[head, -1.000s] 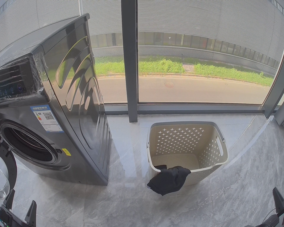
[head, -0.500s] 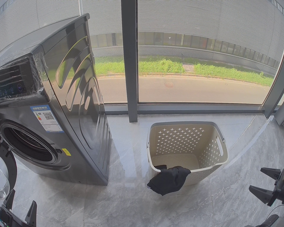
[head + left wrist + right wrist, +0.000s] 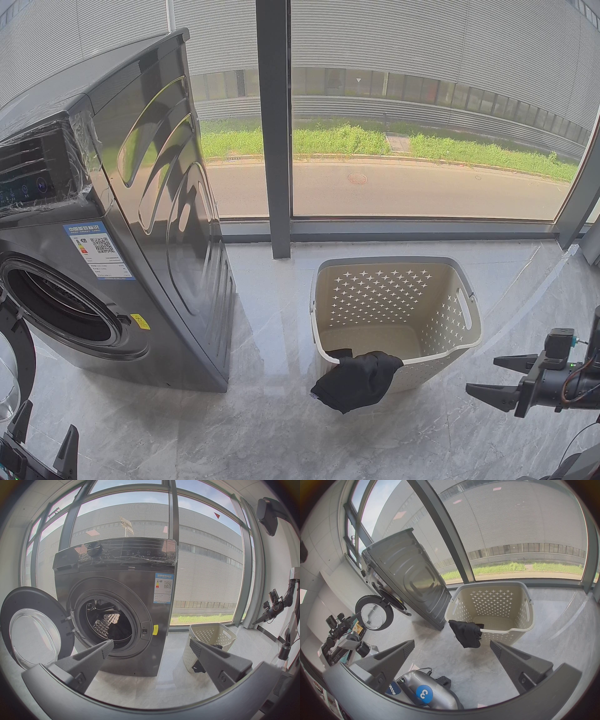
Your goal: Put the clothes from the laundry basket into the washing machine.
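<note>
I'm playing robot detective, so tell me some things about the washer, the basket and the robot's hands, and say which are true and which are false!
1. The washing machine has its door open. True.
2. The black cloth lies flat on the floor. False: it hangs over the laundry basket rim nearest the robot.
3. The right hand holds the cloth. False: it is open and empty, off to the basket's side.
4. The left hand is open. True.

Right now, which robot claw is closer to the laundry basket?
The right gripper, open and held just off the laundry basket's right side. The left gripper is low down in front of the washing machine, farther away.
</note>
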Robot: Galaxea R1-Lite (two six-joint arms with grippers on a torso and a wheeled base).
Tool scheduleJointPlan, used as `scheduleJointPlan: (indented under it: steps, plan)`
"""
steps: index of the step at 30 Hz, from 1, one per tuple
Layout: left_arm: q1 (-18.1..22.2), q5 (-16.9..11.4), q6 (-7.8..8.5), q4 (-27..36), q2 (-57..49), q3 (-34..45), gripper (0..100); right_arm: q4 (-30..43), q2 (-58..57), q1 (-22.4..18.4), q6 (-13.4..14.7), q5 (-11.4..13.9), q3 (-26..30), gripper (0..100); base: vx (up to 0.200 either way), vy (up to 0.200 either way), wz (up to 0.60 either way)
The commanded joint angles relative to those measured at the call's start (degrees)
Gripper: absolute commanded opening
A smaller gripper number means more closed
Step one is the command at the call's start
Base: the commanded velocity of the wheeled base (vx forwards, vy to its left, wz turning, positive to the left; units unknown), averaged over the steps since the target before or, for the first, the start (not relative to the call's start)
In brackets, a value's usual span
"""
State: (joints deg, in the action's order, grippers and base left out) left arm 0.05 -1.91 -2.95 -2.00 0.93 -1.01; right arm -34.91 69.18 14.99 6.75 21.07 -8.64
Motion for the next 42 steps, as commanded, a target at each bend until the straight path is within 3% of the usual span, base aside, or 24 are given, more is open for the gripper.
scheduleJointPlan:
  steps: [1, 9, 15, 20, 26, 29, 33, 42]
  plan:
    - [0.04, -0.02, -0.04, -0.02, -0.93, 0.31, 100, -6.31, 13.61, 6.45, 2.91, -4.89, 0.38, 100, 0.0, 0.0, 0.0]
    - [0.04, -0.02, -0.13, -0.02, -0.93, 0.31, 100, -12.11, 24.69, 10.41, 3.18, -8.41, 0.29, 100, 0.0, 0.0, 0.0]
    - [0.04, -0.02, -0.13, -0.02, -0.93, 0.31, 100, -20.37, 34.44, 13.31, 6.43, -11.75, -0.32, 100, 0.0, 0.0, 0.0]
    - [0.04, -0.02, -0.21, -0.02, -0.93, 0.31, 100, -27.84, 42.97, 13.92, 6.87, -14.12, -0.41, 100, 0.0, 0.0, 0.0]
    - [-0.05, -0.02, -0.21, -0.02, -0.93, 0.31, 100, -45.77, 57.56, 13.92, 6.52, -17.9, -0.15, 100, 0.0, 0.0, 0.0]
    - [0.04, -0.02, -0.13, -0.02, -0.93, 0.31, 100, -51.13, 62.65, 14.27, 6.52, -18.69, -0.32, 100, 0.0, 0.0, 0.0]
    - [-0.05, -0.02, -0.13, -0.02, -0.93, 0.31, 100, -52.19, 65.55, 14.27, 6.52, -18.6, -1.55, 100, 0.0, 0.0, 0.0]
    - [-0.05, -0.02, -0.13, -0.02, -0.93, 0.31, 100, -51.04, 68.72, 14.1, 7.22, -18.78, -10.6, 100, 0.0, 0.0, 0.0]
